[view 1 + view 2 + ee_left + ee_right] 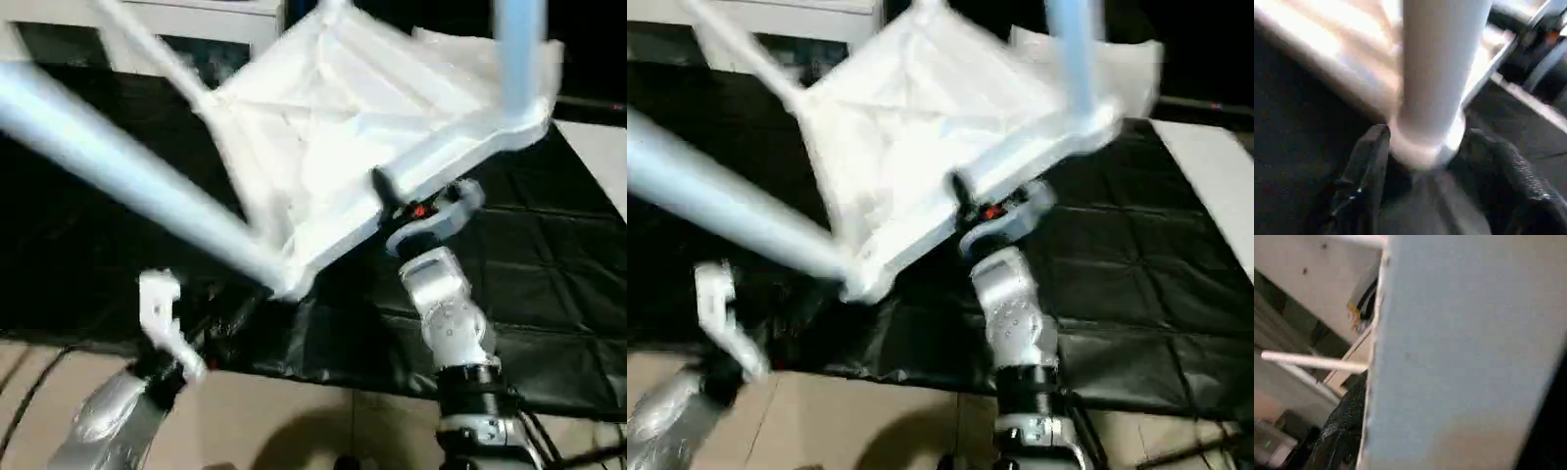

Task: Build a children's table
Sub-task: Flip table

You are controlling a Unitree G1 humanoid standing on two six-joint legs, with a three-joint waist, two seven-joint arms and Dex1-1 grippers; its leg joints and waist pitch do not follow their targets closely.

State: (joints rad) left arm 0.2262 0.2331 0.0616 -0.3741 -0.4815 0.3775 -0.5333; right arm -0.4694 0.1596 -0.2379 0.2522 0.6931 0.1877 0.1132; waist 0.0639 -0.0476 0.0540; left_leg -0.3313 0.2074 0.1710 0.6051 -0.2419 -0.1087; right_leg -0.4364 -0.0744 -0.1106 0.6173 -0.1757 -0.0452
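Note:
The white children's table (333,127) is off the black mat and tilted, its ribbed underside towards me. One leg (118,166) juts out to my left, another (519,49) rises at the upper right, and a third (157,49) points away at the back. My right gripper (392,201) is shut on the near rim of the top, one black finger hooked over the edge. My left gripper (1425,142) sits at the low near corner. Its black fingers (1371,161) are open on both sides of the round socket where the leg (1440,63) enters.
A black quilted mat (529,255) covers the work surface under the table. A white cabinet with glass doors (196,20) stands behind it. A beige floor (294,421) with cables (29,382) lies in front.

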